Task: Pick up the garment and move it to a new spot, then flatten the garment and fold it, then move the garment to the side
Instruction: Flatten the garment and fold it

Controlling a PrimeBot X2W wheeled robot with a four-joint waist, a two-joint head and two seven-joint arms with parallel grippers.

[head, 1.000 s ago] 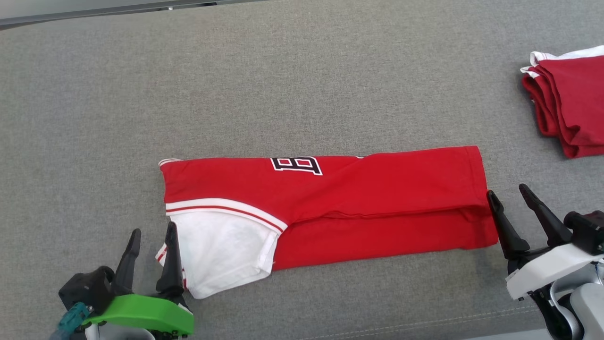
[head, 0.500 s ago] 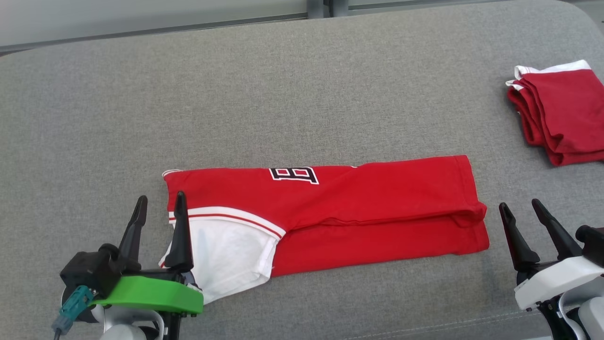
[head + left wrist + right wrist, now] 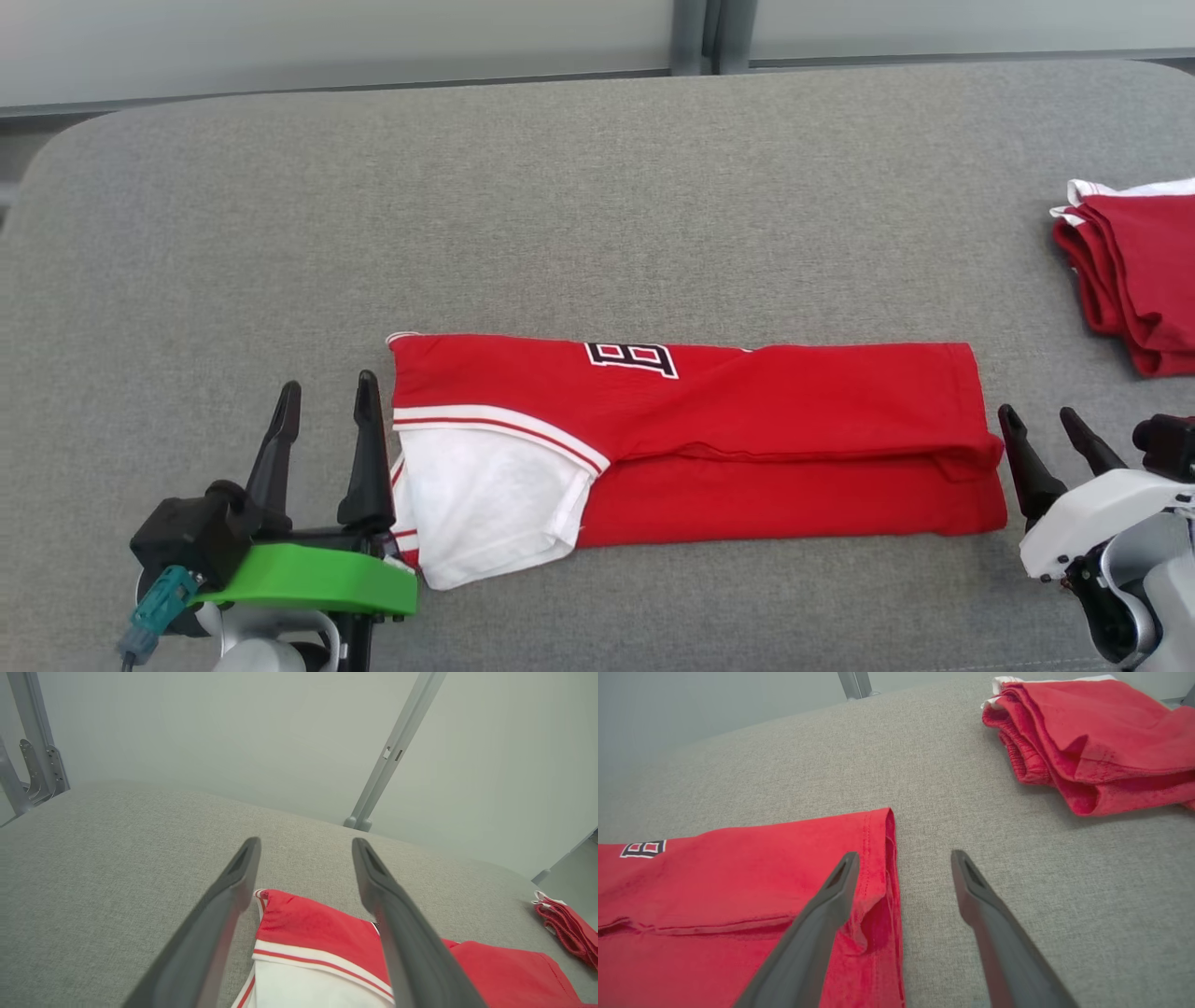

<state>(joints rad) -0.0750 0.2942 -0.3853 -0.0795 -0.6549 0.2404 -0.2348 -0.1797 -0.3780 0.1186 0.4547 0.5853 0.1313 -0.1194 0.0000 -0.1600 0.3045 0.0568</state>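
The garment [image 3: 709,439] is a red shirt with a white sleeve and a black-and-white letter patch. It lies folded into a long strip across the grey padded surface [image 3: 560,215]. My left gripper [image 3: 325,399] stands open just off the strip's left end, beside the white sleeve [image 3: 476,504]. In the left wrist view the garment [image 3: 308,933] lies below and between the spread fingers. My right gripper [image 3: 1039,423] is open at the strip's right end, holding nothing. In the right wrist view the garment's hem [image 3: 878,858] sits by the left finger [image 3: 817,933].
A second red garment [image 3: 1134,271], folded into a small stack, rests at the right edge of the surface, seen too in the right wrist view as the folded stack [image 3: 1092,737]. Behind the surface stands a pale wall with a grey upright post [image 3: 695,33].
The head camera has tilted up and shifted, so more of the far edge and wall shows. Both grippers have drawn slightly back from the garment's ends and stay open.
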